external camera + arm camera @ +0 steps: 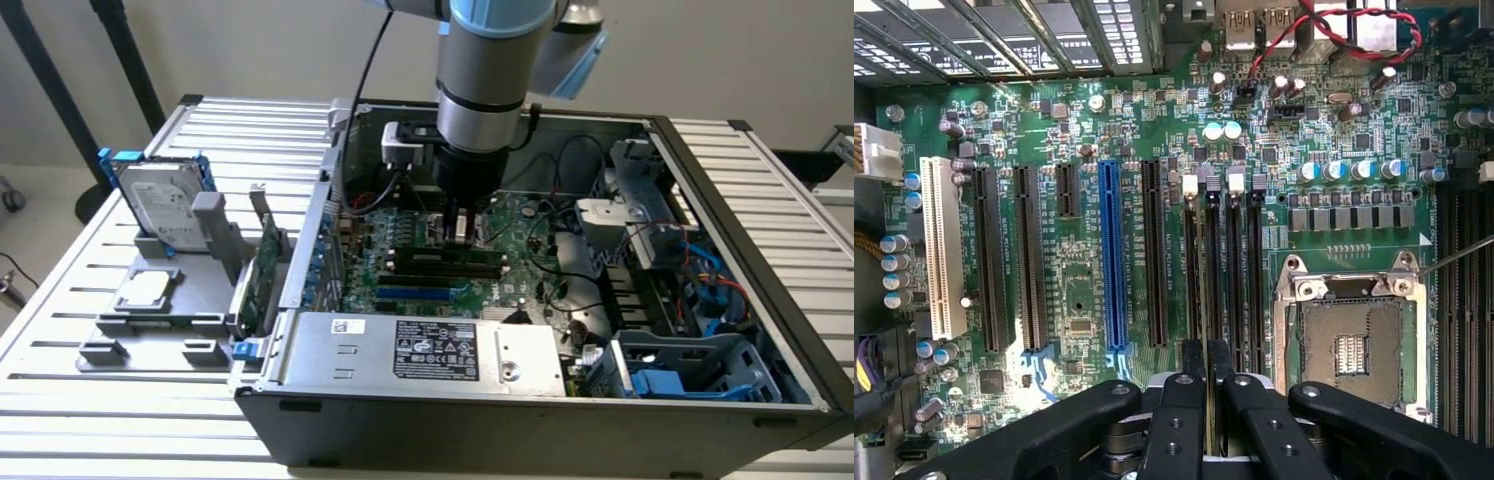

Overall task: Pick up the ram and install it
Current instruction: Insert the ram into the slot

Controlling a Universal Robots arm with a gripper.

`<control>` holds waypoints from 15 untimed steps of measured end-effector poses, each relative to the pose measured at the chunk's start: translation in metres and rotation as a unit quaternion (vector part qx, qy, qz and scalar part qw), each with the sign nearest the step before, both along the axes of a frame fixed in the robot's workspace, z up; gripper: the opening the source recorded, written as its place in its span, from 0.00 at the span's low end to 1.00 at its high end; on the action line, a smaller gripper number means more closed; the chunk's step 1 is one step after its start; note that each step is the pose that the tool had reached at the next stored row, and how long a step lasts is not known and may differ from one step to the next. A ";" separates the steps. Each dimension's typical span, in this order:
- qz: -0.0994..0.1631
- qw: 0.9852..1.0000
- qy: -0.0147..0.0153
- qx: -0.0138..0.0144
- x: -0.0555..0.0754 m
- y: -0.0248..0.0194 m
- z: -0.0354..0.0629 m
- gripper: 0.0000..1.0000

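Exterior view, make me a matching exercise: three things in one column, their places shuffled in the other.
Things:
1. hard drive
2. power supply
3. gripper

Places:
a. above the motherboard
b. inside the case, along its near wall
c. outside the case, on the grey stand

Pairs: 1-c, 2-b, 3-a

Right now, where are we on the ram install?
Pickup looks done: the gripper is down inside the computer case, over the motherboard. In the wrist view its fingers pinch a thin edge, apparently the ram, lined up with the memory slots. Left: the slots show no seated stick, so it isn't pressed in.
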State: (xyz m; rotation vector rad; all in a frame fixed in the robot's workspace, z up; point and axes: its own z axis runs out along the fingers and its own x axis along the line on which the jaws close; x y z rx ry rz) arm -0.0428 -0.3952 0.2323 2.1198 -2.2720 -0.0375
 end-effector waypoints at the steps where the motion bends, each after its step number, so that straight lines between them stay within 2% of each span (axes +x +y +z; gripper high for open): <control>1: 0.000 1.000 0.000 0.000 0.000 -0.0001 0.0000 0.14; 15: 0.000 1.000 0.000 -0.003 0.000 -0.0007 -0.0020 0.14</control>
